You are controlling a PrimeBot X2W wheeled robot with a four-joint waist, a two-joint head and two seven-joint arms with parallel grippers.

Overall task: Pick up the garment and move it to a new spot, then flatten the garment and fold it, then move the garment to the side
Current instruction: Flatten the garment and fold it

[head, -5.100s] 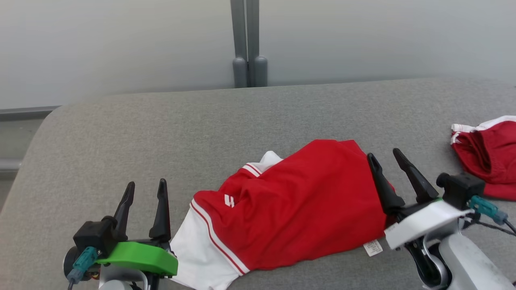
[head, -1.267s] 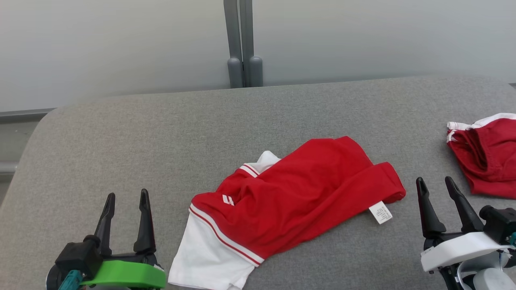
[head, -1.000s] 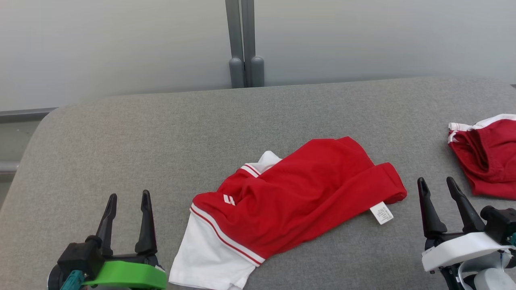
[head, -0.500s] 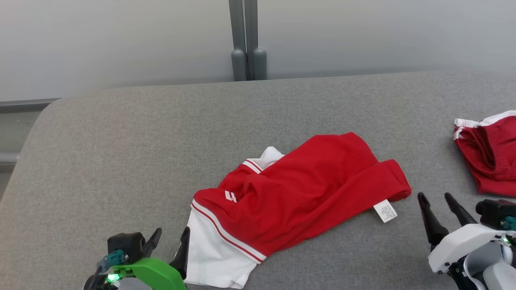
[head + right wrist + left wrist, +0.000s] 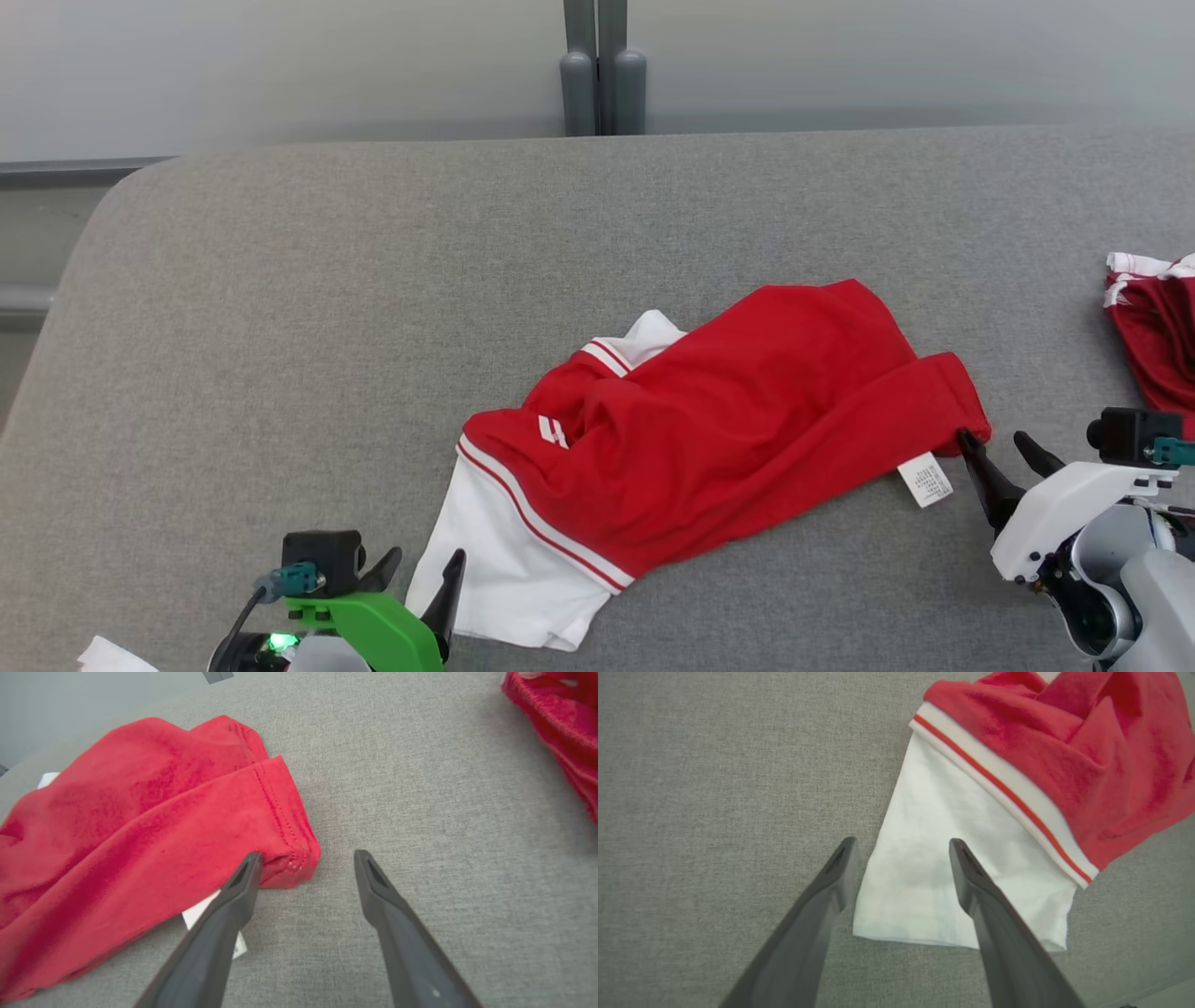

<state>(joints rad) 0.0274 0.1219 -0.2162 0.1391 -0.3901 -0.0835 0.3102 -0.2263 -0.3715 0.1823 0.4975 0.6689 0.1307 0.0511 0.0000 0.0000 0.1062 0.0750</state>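
Note:
A crumpled red garment (image 5: 738,429) with a white striped-edged part (image 5: 504,560) lies in the middle of the grey table (image 5: 308,308). My left gripper (image 5: 422,571) is open at the white part's lower left corner; in the left wrist view the fingertips (image 5: 899,847) straddle the white fabric's (image 5: 952,854) left edge. My right gripper (image 5: 997,446) is open beside the garment's red right corner (image 5: 285,830), near the white label (image 5: 924,479). In the right wrist view its left finger (image 5: 247,870) sits at that corner, and grey table shows under the right finger.
A second red garment with white trim (image 5: 1153,322) lies at the table's right edge, also at the top right of the right wrist view (image 5: 556,718). A grey post (image 5: 602,65) stands behind the table. The table's rounded left corner (image 5: 121,187) is at upper left.
The camera has tipped down and shifted. Both grippers have moved in toward the garment: the left to the white corner, the right to the red right corner. Both stay open.

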